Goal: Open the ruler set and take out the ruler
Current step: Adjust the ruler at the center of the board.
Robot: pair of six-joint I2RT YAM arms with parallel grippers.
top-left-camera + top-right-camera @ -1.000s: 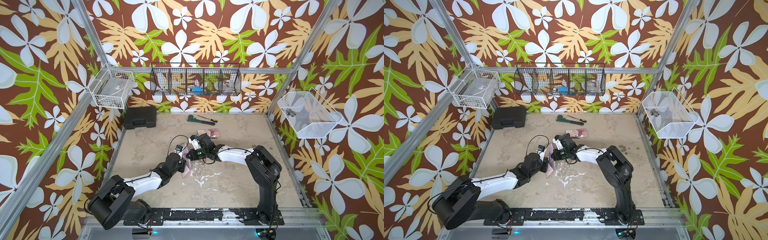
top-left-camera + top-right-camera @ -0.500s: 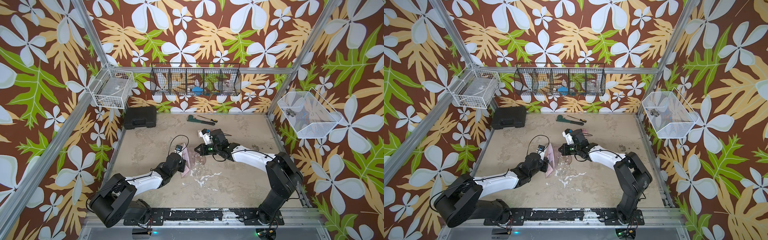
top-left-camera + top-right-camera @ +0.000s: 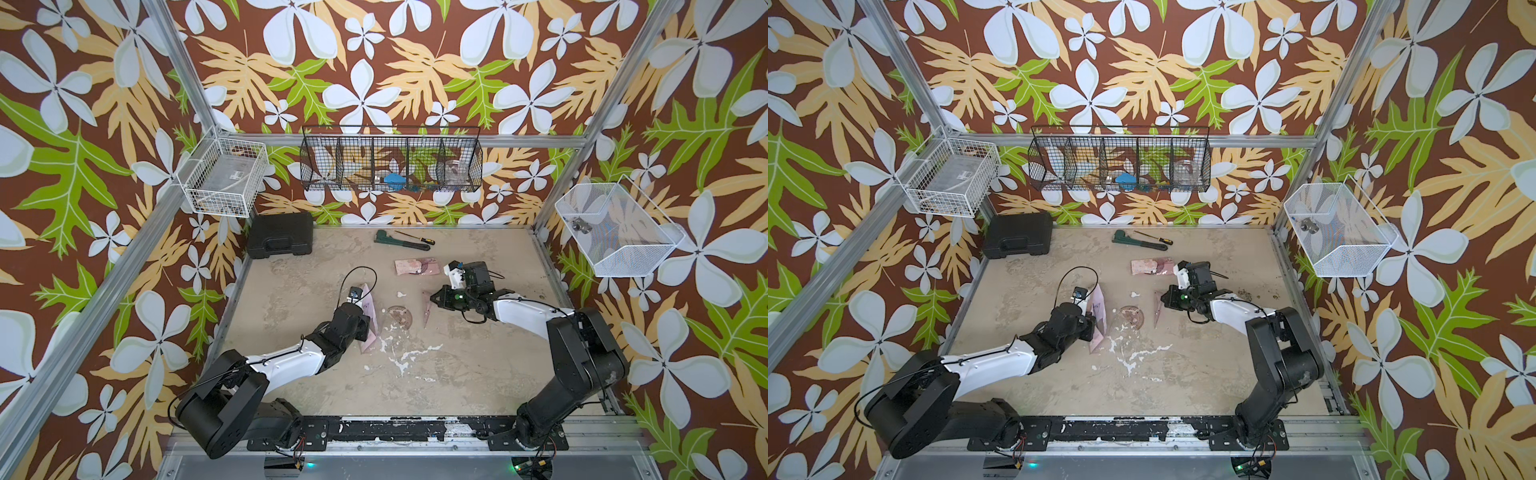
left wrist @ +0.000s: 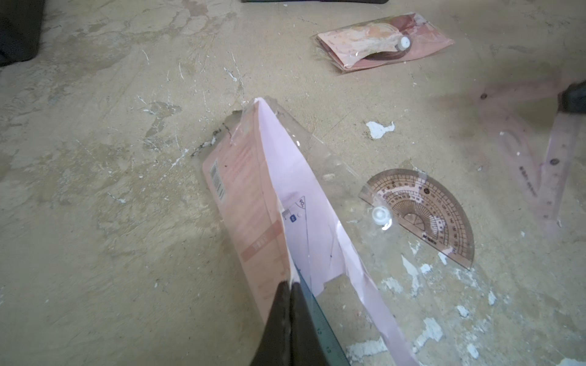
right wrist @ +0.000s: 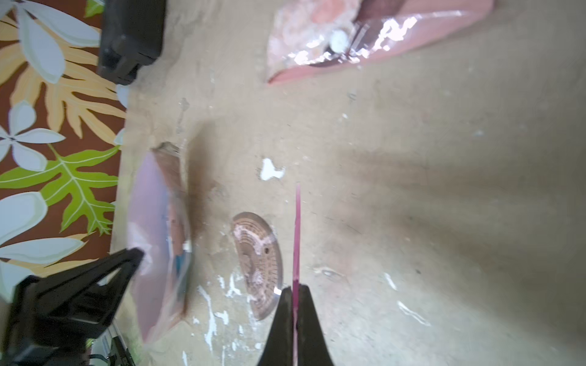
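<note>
blk case (image 3: 280, 235) closed, back-left corner of table (image 3: 457, 374) | wrench (image 3: 401, 243) + screwdriver (image 3: 426, 240) side by side nr back edge | blk wire rack (image 3: 390, 137) back wall, blue item (image 3: 394, 179) inside | white wire basket (image 3: 222, 178) left wall | white mesh bin (image 3: 619, 257) rt wall

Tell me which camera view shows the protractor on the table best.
The left wrist view: the protractor lies flat, close and sharp, its degree scale readable. In both top views it is only a small, faint brownish half-disc. The right wrist view shows it blurred and foreshortened.
</note>
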